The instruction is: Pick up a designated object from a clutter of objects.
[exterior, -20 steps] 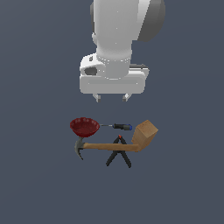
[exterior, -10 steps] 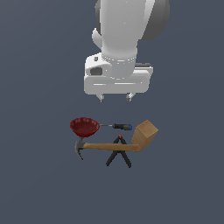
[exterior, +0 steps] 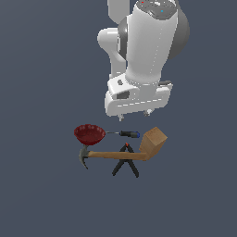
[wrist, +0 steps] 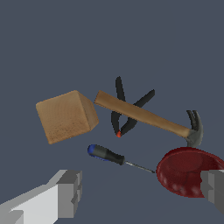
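place: simulated test scene | evidence: flat featureless grey-blue ground (exterior: 41,194), rendered arm (exterior: 150,51), no room

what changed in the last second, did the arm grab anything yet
Nothing grabbed. In the exterior view the gripper has shifted toward that view's right and its wrist has turned; it hangs open above the pile, touching nothing. The wooden block, hammer, screwdriver, red bowl and black clamp lie where they were.
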{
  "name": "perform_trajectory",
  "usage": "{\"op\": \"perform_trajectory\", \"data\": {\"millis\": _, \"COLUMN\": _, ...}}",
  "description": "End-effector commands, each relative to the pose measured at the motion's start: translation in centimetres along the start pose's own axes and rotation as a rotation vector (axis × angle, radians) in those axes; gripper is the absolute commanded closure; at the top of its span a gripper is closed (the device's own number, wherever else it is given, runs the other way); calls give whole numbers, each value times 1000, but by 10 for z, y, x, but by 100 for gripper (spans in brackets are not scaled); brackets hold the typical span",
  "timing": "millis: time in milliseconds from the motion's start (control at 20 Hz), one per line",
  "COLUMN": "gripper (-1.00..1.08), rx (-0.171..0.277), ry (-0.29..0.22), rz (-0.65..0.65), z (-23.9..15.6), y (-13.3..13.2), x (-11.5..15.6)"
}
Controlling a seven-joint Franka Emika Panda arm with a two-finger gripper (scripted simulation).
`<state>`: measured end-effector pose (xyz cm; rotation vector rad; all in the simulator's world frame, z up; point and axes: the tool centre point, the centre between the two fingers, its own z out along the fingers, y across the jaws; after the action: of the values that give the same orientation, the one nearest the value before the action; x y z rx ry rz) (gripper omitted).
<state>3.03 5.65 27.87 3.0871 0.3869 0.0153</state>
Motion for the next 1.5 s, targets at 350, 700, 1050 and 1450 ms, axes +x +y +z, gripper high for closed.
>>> {"op": "perform_trajectory", "data": {"millis": 350, "gripper": -92, "rx": 21, "ry": -2, "rz": -251, "z": 62, "y": -71, "x": 31}}
{"op": "perform_trajectory", "data": {"millis": 700, "gripper": -92, "rx": 31, "ry": -1, "rz": -329, "z": 82, "y": -95, "x": 37}}
{"op": "perform_trajectory", "data": {"millis": 1050, "gripper": -92, "rx": 32, "ry": -2, "rz": -329, "z": 87, "y": -96, "x": 37}}
{"op": "perform_trajectory", "data": {"millis": 1450, "gripper": -92, "rx": 32, "ry": -1, "rz": -333, "z": 123, "y": -98, "x": 36}}
